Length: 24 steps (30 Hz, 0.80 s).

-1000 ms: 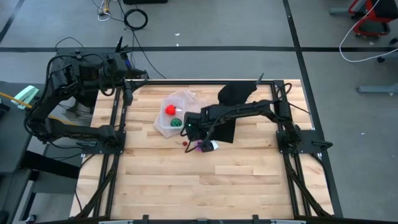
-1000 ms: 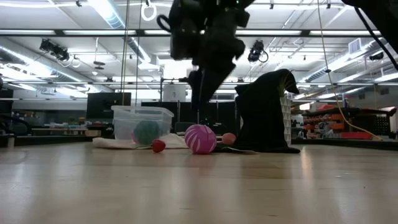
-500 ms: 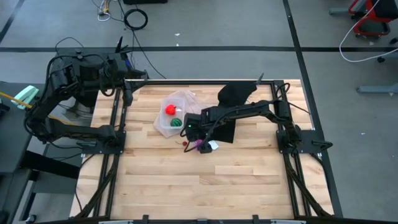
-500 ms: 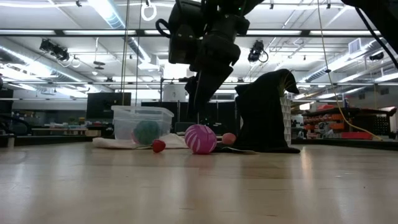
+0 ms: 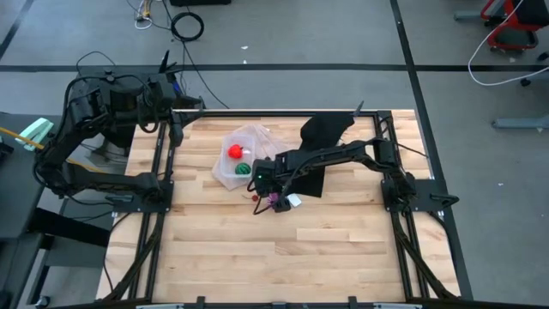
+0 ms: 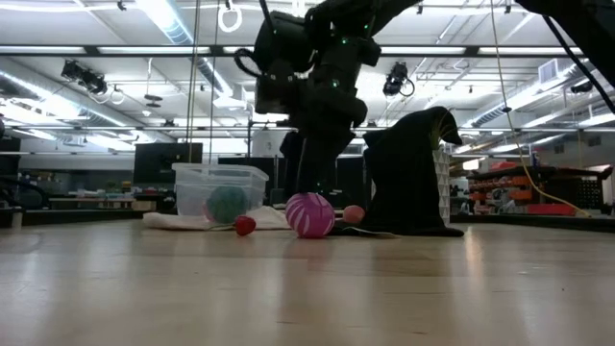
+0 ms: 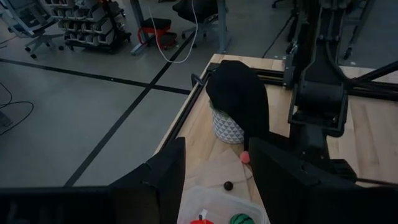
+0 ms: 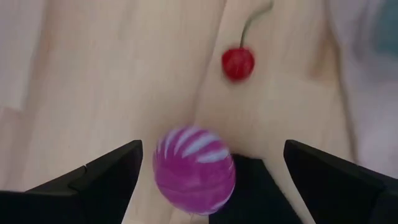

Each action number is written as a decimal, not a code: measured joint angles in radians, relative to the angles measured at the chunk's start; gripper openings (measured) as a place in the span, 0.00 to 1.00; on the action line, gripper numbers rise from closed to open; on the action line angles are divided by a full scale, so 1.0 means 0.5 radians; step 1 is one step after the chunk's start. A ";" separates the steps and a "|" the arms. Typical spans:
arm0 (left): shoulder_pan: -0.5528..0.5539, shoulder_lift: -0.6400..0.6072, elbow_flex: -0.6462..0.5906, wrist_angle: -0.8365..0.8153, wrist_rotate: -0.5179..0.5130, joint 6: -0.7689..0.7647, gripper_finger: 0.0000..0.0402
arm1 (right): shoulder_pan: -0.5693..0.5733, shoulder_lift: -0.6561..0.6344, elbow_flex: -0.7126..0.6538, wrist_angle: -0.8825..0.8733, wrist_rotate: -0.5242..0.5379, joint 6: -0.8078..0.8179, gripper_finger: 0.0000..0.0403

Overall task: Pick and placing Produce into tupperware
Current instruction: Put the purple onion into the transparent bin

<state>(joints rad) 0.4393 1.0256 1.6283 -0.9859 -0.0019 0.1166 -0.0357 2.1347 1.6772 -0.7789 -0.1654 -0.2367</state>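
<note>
Nearest, low view: bare wood worktop (image 6: 307, 288), then magenta striped fruit (image 6: 309, 213) resting on it w/ small dark red cherry (image 6: 245, 225) just beside, on the tupperware side

Right hand (image 8: 208, 163) poised over the magenta fruit, fingers (image 8: 102, 177) spread wide, one either side of the fruit, neither touching; nothing held. Same hand in high view (image 5: 273, 190) hanging above the fruit near mid-worktop

Step in hand, prob: the pick of the magenta fruit, approach done or nearly, grip not yet made

Next move calls for: dropping straight down so fingers straddle the ball at its widest, closing gently (round, likely to squirt out sideways), then lift and short carry across to the tupperware. Cherry near enough to get nudged, stem pointing away

A bit farther: clear tupperware (image 5: 230, 176), already w/ red fruit (image 5: 233, 152) and green striped fruit (image 5: 244, 169) inside; green one also seen through the wall in low view. Pale pink bit (image 6: 354, 213) beyond the magenta fruit, can't tell what

Behind: black cloth (image 5: 324, 130) draped over a pot, far side of worktop

Farthest: left hand (image 7: 211, 165) parked high off the worktop's far left corner, fingers moderately apart, empty, waiting
</note>
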 joint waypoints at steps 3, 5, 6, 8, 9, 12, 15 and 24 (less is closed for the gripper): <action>0.000 0.000 0.000 0.000 0.000 0.000 0.45 | -0.001 0.003 -0.004 -0.004 0.002 -0.007 0.99; -0.001 0.000 0.000 0.000 0.000 0.001 0.45 | -0.001 -0.002 0.000 0.007 0.005 -0.011 0.99; 0.000 0.000 0.000 0.000 0.000 0.001 0.45 | -0.001 -0.002 0.000 -0.004 0.001 -0.012 0.99; -0.001 0.000 0.000 0.000 0.000 0.001 0.46 | -0.001 -0.002 -0.005 -0.033 -0.013 -0.022 0.99; 0.000 0.000 0.000 0.000 0.000 0.001 0.46 | -0.001 -0.003 -0.023 -0.022 -0.016 -0.023 0.99; -0.001 0.000 0.000 0.000 0.000 0.001 0.46 | 0.003 -0.002 -0.107 -0.016 -0.017 0.028 0.98; -0.001 0.000 0.000 0.000 0.000 0.001 0.45 | 0.018 -0.002 -0.190 0.000 -0.029 0.073 0.97; 0.000 0.000 0.000 0.000 0.000 0.001 0.45 | 0.076 -0.005 -0.283 0.136 0.064 0.109 0.95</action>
<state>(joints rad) 0.4393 1.0256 1.6283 -0.9859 -0.0020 0.1173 0.0023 2.1324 1.5357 -0.7108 -0.1332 -0.1820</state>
